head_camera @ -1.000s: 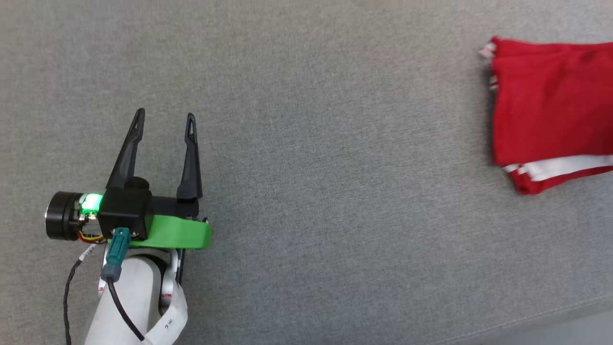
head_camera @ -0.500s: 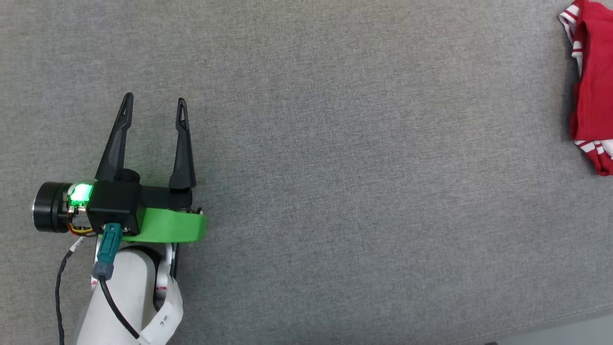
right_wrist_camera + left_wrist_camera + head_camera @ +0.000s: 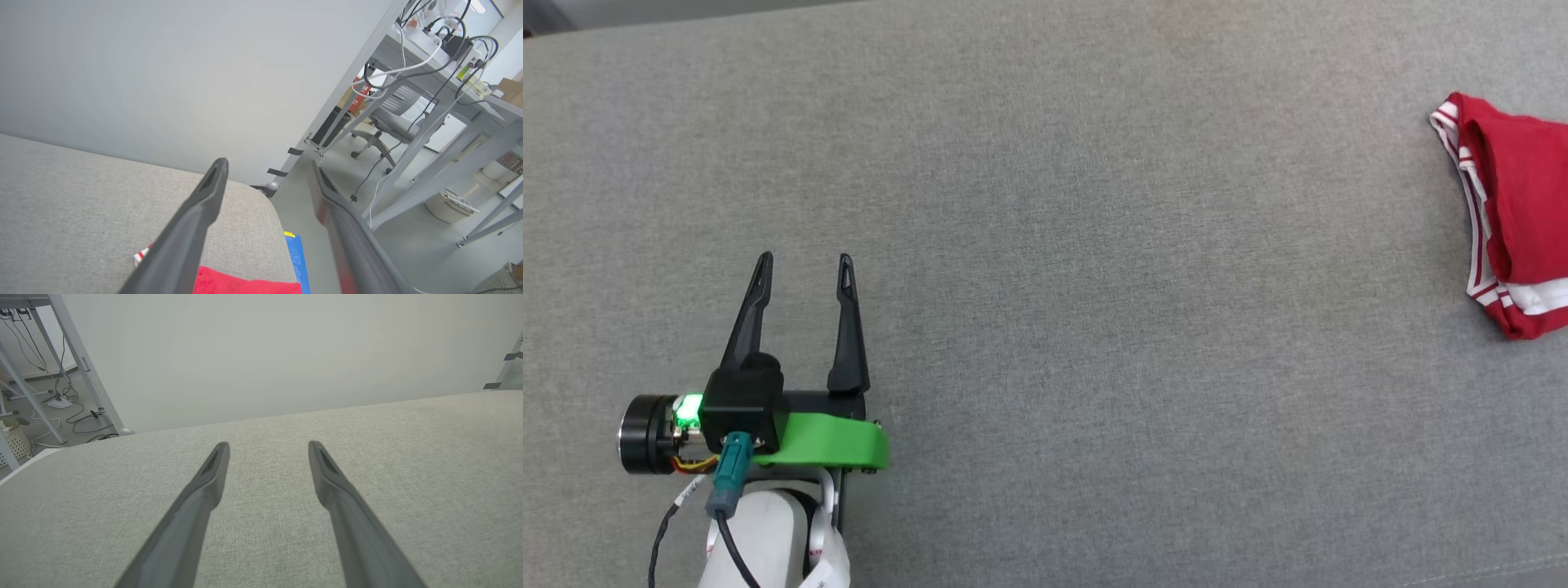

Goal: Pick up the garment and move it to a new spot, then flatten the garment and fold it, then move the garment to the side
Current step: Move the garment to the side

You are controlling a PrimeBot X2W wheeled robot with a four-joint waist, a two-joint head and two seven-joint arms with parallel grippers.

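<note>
On the wide grey cushion (image 3: 1094, 245) the red garment (image 3: 1523, 220) lies at the right edge, long side running top-to-bottom, well apart from the empty, spread left gripper (image 3: 805, 260) at lower left; the right gripper (image 3: 267, 163), fingers parted and empty, hovers nearer.

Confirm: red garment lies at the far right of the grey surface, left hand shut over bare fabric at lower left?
Not shut: the left hand is open, fingers spread apart, as the head view shows. The rest holds: the red garment lies far right on the grey surface, the hand over bare fabric at lower left.
</note>
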